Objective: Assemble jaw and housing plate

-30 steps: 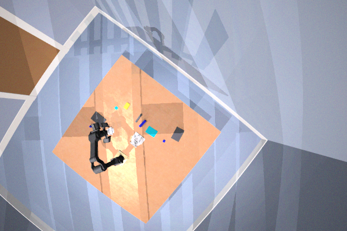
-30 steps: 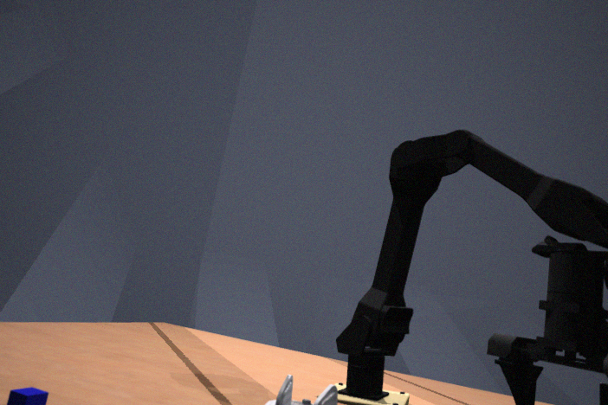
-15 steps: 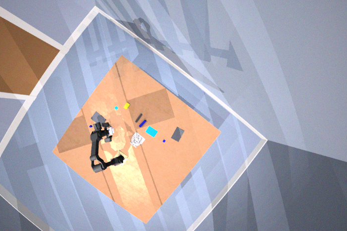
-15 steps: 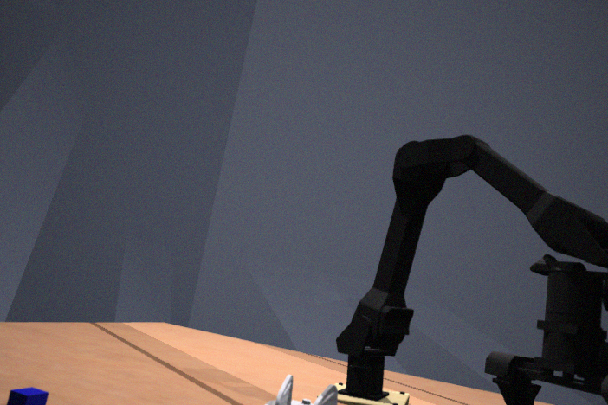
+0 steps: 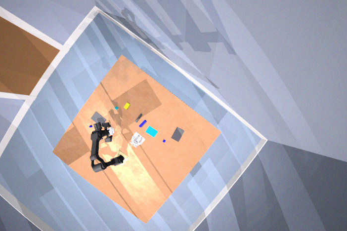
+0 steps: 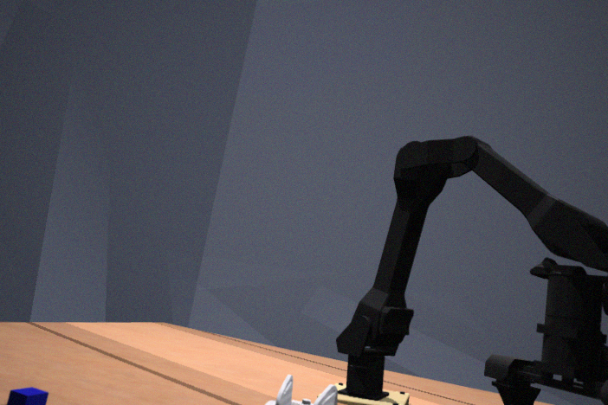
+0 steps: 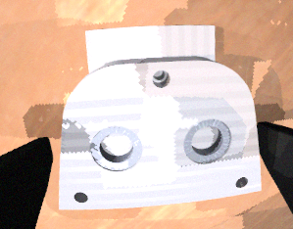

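The white housing plate (image 5: 110,131) (image 7: 160,171) lies on the table under my gripper, with two ringed holes and a small stud facing up. My gripper (image 5: 108,132) (image 7: 157,141) is open and empty; in the wrist view its black fingers stand at the left and right sides of the plate. How high the fingertips are above the table is hard to tell. The white base with the jaws (image 5: 137,139) stands apart, right of the gripper in the top view. The exterior view shows two upright white jaw tips (image 6: 284,391) (image 6: 327,396); the pins and gear teeth cannot be made out.
A cyan slab (image 5: 151,131), blue bar (image 5: 142,123) and dark bar (image 5: 138,117) lie near the base. A yellow block (image 5: 126,105) and teal cube (image 5: 116,108) lie farther up. Grey plates (image 5: 177,134) (image 5: 98,117) and small blue cubes (image 5: 163,140) (image 5: 90,126) lie at either side.
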You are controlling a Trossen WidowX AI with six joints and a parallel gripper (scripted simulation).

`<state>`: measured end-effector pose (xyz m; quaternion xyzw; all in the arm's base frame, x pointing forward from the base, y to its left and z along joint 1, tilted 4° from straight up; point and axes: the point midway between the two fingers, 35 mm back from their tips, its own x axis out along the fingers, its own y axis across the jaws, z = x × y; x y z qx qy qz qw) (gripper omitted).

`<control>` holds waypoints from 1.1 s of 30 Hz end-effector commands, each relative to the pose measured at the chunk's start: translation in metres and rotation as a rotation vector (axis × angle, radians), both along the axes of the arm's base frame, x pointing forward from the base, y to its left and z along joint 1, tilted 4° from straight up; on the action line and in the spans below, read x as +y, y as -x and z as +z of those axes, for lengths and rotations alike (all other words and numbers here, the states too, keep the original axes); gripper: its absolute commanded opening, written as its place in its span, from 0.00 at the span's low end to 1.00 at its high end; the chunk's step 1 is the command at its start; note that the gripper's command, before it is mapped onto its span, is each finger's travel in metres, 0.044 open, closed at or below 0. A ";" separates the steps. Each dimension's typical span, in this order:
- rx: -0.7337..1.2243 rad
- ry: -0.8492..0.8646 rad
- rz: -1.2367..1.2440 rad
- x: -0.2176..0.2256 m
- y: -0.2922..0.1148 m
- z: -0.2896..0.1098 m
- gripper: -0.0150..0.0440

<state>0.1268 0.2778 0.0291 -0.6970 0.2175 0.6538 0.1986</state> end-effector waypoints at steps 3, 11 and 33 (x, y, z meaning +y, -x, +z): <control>0.002 0.000 0.004 0.000 0.000 -0.001 1.00; 0.002 0.000 0.004 0.000 0.000 -0.001 1.00; 0.000 0.000 0.000 0.000 0.000 0.000 0.85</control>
